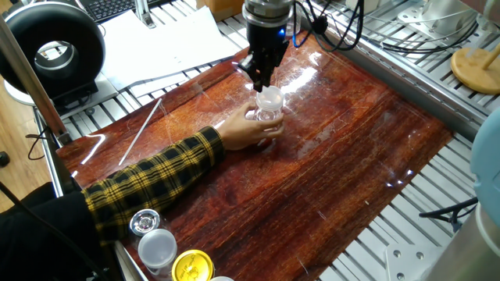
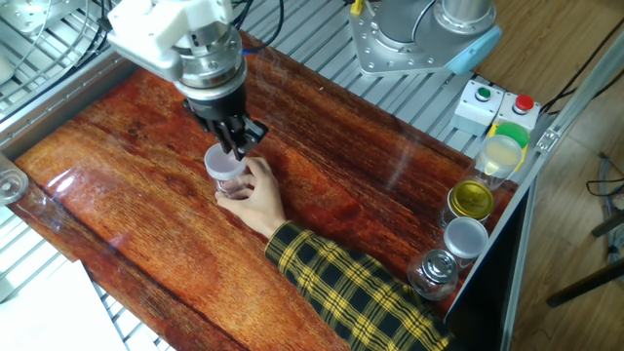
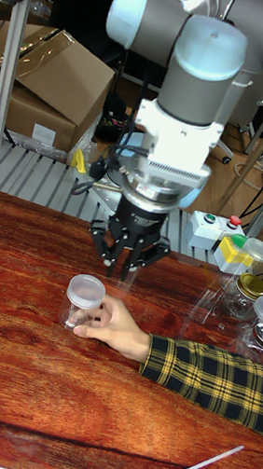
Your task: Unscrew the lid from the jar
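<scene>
Jar [image 3: 78, 311] stands upright on the tabletop [image 3: 13, 386], lid [image 3: 86, 291] seated on it. A person's hand [image 3: 117, 327], just right of the jar, steadies its base. Claw [image 3: 127, 264] hangs above and right of the lid, fingers spread, gripping nothing. Risk: an off-centre descent would strike the lid rim or the steadying fingers, tipping the jar.

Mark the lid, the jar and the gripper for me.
lid [image 3: 86, 291], tall fixed view, its top face.
jar [image 3: 76, 315], tall fixed view, clear wall below the lid.
gripper [image 3: 126, 268], tall fixed view, between the fingertips.
</scene>
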You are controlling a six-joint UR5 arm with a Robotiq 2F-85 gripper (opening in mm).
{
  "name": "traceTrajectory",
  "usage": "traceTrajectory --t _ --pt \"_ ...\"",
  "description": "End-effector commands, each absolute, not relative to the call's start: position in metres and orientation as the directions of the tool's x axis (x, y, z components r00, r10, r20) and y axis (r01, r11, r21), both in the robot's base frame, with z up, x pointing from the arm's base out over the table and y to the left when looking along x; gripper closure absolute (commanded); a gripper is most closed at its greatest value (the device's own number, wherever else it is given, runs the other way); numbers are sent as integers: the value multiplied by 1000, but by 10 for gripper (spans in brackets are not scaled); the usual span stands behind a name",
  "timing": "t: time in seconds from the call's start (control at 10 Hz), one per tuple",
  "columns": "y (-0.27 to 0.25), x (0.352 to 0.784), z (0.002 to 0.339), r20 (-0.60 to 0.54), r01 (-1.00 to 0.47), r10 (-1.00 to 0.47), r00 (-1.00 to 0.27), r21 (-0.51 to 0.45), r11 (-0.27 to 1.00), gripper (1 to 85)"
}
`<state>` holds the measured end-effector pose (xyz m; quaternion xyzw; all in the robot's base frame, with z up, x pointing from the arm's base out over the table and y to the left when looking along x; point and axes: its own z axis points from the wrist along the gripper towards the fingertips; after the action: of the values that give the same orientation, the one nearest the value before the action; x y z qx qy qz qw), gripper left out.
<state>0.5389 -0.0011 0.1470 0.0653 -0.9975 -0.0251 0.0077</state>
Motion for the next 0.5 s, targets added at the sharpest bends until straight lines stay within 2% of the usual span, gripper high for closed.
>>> traceTrajectory --t 0.0,0.4 --pt "-7 531 135 2 -203 -204 -979 78 976 513" --pt "-6 535 133 -25 -254 -253 -967 76 964 453"
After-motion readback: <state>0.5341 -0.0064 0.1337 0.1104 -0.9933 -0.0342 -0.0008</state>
